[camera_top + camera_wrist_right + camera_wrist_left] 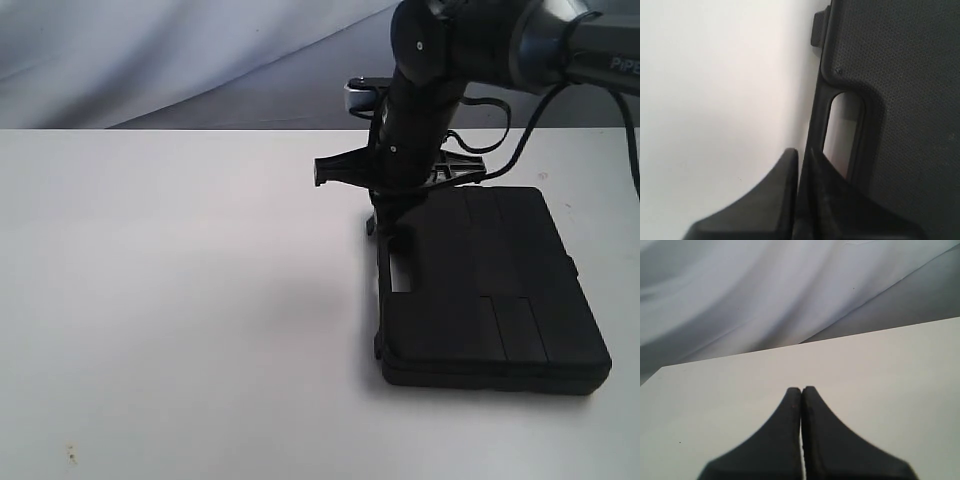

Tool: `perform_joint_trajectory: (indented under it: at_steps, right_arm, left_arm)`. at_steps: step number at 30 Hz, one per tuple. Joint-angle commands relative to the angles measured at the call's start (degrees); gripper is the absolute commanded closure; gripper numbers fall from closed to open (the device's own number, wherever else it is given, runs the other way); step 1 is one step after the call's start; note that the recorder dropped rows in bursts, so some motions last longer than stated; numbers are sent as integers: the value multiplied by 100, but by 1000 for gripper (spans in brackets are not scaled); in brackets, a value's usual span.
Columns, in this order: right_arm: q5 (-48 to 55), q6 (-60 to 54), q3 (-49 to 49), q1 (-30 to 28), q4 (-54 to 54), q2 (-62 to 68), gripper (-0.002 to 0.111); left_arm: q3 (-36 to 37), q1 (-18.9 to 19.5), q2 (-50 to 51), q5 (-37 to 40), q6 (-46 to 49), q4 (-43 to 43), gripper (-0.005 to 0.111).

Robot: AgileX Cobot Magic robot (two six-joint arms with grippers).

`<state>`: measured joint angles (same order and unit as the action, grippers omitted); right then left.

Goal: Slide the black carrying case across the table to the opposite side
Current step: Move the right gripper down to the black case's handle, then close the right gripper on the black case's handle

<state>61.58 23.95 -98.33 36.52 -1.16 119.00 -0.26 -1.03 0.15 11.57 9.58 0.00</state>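
Note:
The black carrying case (490,290) lies flat on the white table (180,300), right of centre, with its handle (385,280) facing left. My right gripper (385,228) comes down from above at the far end of that handle. In the right wrist view its fingers are slightly open by the handle bar (817,120) of the textured case (900,75), not yet holding it. My left gripper (801,390) is shut with nothing in it, above bare table (880,370). It is out of the exterior view.
A grey cloth backdrop (150,50) hangs behind the table's far edge and also fills the upper part of the left wrist view as folded cloth (765,290). White tabletop stretches left of the case. A few specks (70,455) mark the near left.

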Motion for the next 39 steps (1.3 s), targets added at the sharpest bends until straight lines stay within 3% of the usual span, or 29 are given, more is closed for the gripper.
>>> perform_joint_trajectory:
  at_steps: [1,7,24,39]
  right_arm:
    - [-84,11,-39,5,41,83,83]
    - [-66,11,-26,5,29,342,72]
    - [-245,310,94,5,-285,842,71]
    - [-538,461,94,5,116,856,73]
  left_arm:
    - [26,17,-15,-78,-60,-55,107]
    - [26,17,-15,-78,-60,-55,107]
    - [26,17,-15,-78,-60,-55,107]
    - [26,17,-15,-78,-60,-55,107]
